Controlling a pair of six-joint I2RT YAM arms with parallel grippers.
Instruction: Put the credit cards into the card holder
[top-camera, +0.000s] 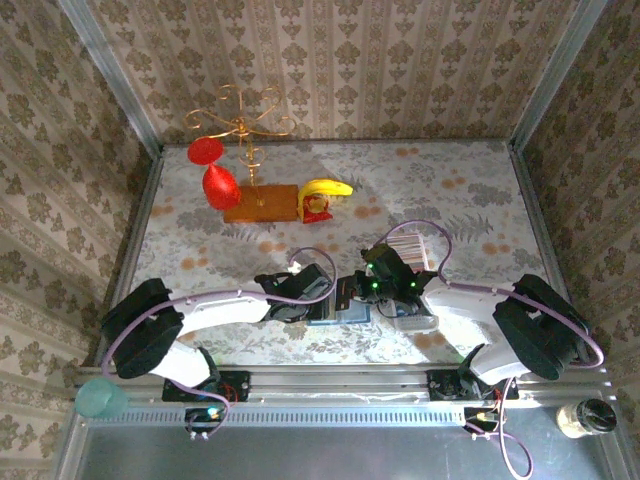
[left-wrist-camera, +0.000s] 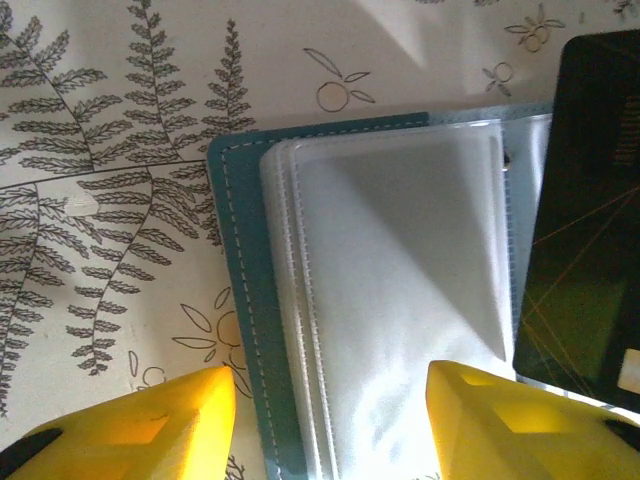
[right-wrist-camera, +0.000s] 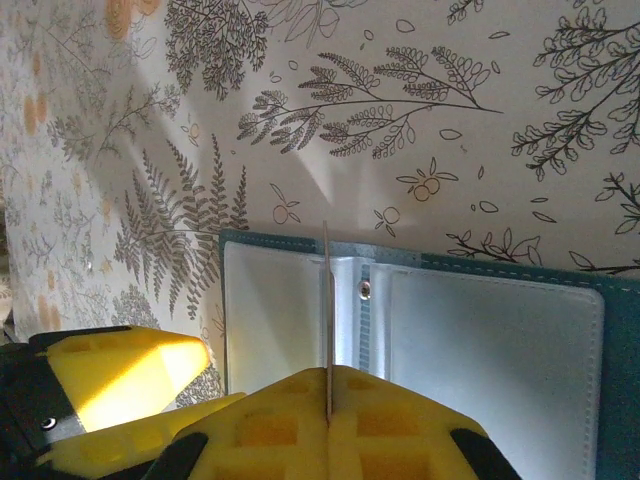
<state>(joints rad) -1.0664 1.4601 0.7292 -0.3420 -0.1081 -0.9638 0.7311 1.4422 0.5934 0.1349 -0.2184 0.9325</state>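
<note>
1. Where things are: the small teal-blue folding card holder with clear plastic sleeves (right-wrist-camera: 480, 340) is laid open flat on the fern-print bench (right-wrist-camera: 420, 120), at the near middle between the two arms. The rest of the thin pale whitish-grey credit cards (top-camera: 410, 247) are parked in a striped row just behind the right arm
2. One thin dark card (left-wrist-camera: 590, 200) is clenched edge-on in the right pincer (right-wrist-camera: 327, 395) and held upright over the holder, just beside the small metal snap stud (right-wrist-camera: 365, 290) at the fold. The left pincer (left-wrist-camera: 332, 388) is released. Its yellow fingers (left-wrist-camera: 150, 430) are spread wide either side of the sleeve stack and nothing is gripped
3. The step in hand looks like the card being fed into a sleeve. Right now it's lined up with the fold, so it'd probably need to be shifted over a page first
4. Which side the sleeve mouths open on can't be made out, so the card's edge should be squared to a mouth before anything is pushed
5. A low tilt is likely better than a straight drop, so the plastic gets lifted rather than crumpled
6. The holder is light, so it'd best be pinned down by the left pincer or it'll just get shoved along
7. The grip should only be let go once most of the card is buried
</note>
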